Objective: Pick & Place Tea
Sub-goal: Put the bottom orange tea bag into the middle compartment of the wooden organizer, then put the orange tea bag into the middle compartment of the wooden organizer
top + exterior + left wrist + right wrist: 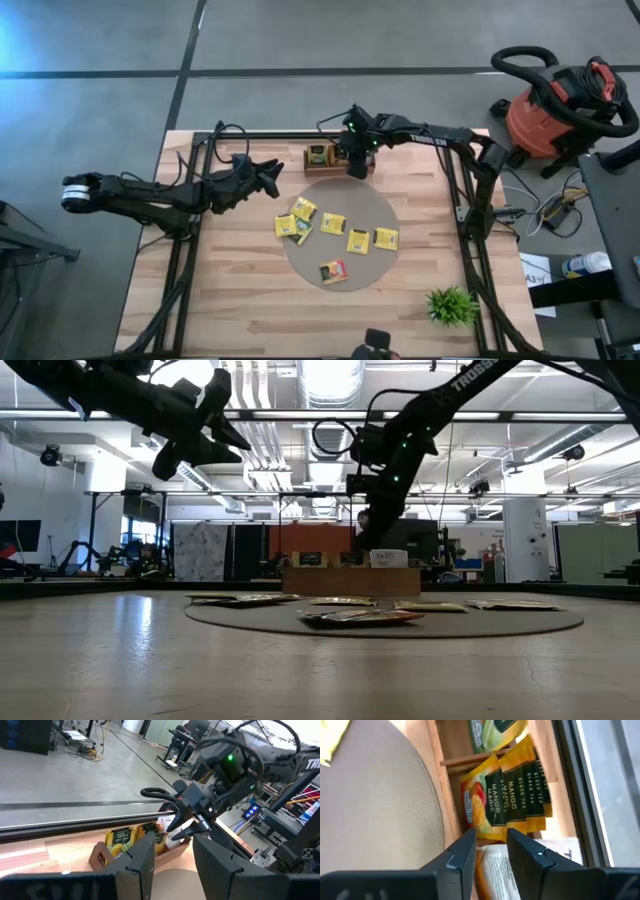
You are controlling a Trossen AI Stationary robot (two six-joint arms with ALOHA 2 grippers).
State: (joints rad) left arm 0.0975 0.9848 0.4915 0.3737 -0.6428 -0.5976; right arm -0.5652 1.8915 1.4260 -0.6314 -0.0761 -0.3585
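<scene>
Several yellow tea packets (333,222) and an orange-red one (333,271) lie flat on a round grey mat (340,240). At the mat's far edge stands a wooden divided tray (322,158) with yellow and green packets (492,800) upright in its compartments. My right gripper (491,845) points steeply down over the tray's right end. It is open, and a white packet (495,870) stands in the tray just beneath its fingertips. My left gripper (270,178) hangs level and open above the table, left of the tray, with nothing between its fingers.
A small green plant (452,305) stands near the table's front right corner. A red shop vacuum (560,110) sits on the floor beyond the right edge. Bare wood lies along the near side and to the left of the mat.
</scene>
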